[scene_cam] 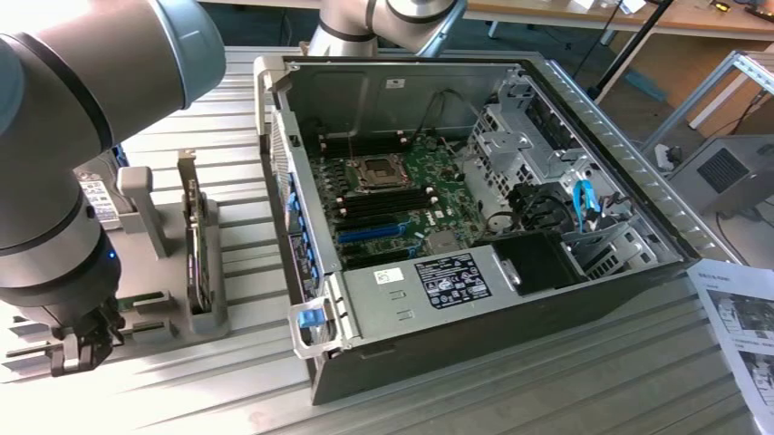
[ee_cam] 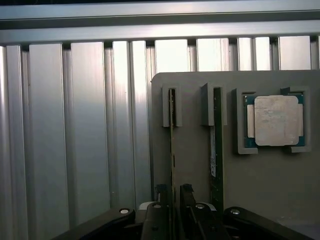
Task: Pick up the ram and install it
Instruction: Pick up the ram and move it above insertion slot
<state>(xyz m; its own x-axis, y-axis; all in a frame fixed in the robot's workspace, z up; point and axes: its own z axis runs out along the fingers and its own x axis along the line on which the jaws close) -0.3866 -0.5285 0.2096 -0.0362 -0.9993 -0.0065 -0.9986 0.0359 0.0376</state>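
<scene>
The ram (ee_cam: 173,145) stands on its long edge in a grey holder plate (ee_cam: 192,165), so the wrist view takes it edge-on. It reads as a long, very thin strip of dull olive-tan with 1 small notch partway along. One end sits in a raised grey slot block on the plate. The other end runs in between the 2 dark fingers (ee_cam: 161,200) of the pincer (ee_cam: 173,191). The fingers stand apart, 1 on each side of the ram, with a narrow dark gap on either side. They straddle the ram but do not clamp it.

Just beside the ram, in a parallel slot, stands a second stick (ee_cam: 216,150), darker green with a pale label on its face. Beyond it a square silver processor chip (ee_cam: 276,121) lies flat in its own nest on the same plate. The plate rests on the ribbed aluminium desk (ee_cam: 75,140).

With the ram turned on edge, its faces and chips are hidden, and its near end is covered by the pincer.

In the exterior view the big grey arm (scene_cam: 72,154) fills the exterior view's left side and the pincer (scene_cam: 75,349) hangs low over the desk. The open computer case (scene_cam: 484,299) lies well apart, with its motherboard (scene_cam: 400,195) exposed.
</scene>
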